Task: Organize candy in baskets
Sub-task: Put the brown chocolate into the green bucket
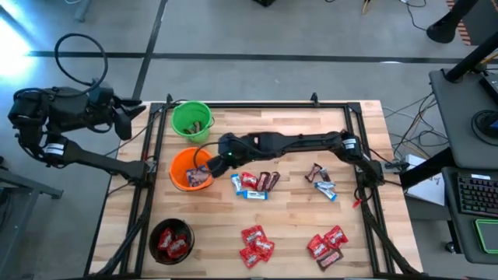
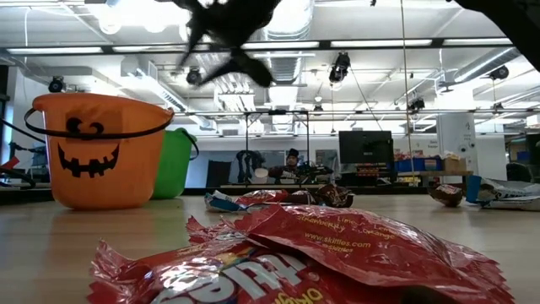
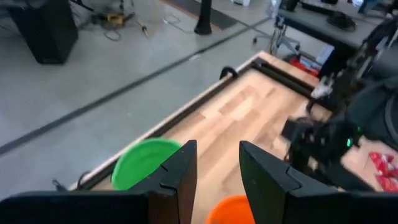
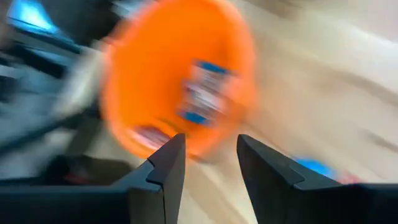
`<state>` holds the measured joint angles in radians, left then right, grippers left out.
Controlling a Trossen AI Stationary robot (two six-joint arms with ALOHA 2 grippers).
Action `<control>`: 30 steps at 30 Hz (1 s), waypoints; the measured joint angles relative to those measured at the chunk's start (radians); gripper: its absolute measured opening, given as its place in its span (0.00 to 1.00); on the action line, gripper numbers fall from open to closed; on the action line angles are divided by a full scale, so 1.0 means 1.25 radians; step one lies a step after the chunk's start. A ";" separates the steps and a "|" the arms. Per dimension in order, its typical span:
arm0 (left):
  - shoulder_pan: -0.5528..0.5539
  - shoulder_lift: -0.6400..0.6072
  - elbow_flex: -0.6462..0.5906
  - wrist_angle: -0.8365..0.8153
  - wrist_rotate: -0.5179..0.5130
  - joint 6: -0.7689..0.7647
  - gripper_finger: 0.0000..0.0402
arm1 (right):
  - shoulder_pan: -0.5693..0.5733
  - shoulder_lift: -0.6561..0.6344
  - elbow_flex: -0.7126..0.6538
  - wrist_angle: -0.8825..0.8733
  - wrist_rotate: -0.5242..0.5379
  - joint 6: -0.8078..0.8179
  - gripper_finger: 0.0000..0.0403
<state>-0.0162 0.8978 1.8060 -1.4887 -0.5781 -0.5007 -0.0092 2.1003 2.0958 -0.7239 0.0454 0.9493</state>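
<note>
The right gripper (image 4: 208, 155) is held over the orange basket (image 1: 180, 173), jaws apart, empty. The left gripper (image 3: 217, 165), parked off-table at nine o'clock, is seen apart.

Three baskets, one green basket (image 1: 191, 120), one orange basket (image 1: 189, 169), one black basket (image 1: 171, 239), two robot arms, many candies in four piles, too small to count

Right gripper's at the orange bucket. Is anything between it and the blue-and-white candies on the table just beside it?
Nothing visible. The right gripper, fingers open and empty, hovers at the orange bucket rim. The blue-and-white candies lie flat on open wood to its right, with red and brown sweets beside them, not between. The left gripper waits off the table's left edge.
</note>
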 joint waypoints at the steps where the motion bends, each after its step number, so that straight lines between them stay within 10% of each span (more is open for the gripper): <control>1: 0.000 0.001 -0.002 -0.012 0.008 -0.009 0.25 | 0.003 -0.002 0.015 -0.080 0.013 0.001 0.34; 12: 0.000 0.009 -0.120 -0.014 0.095 -0.040 0.25 | 0.062 -0.005 0.081 -0.669 0.103 0.147 0.33; 30: 0.000 0.004 -0.214 0.100 0.114 -0.001 0.25 | 0.091 -0.028 -0.174 -0.676 0.132 0.441 0.33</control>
<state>-0.0158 0.9026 1.5379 -1.3639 -0.4362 -0.5014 0.1041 2.0652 1.8783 -1.5695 0.2100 1.5004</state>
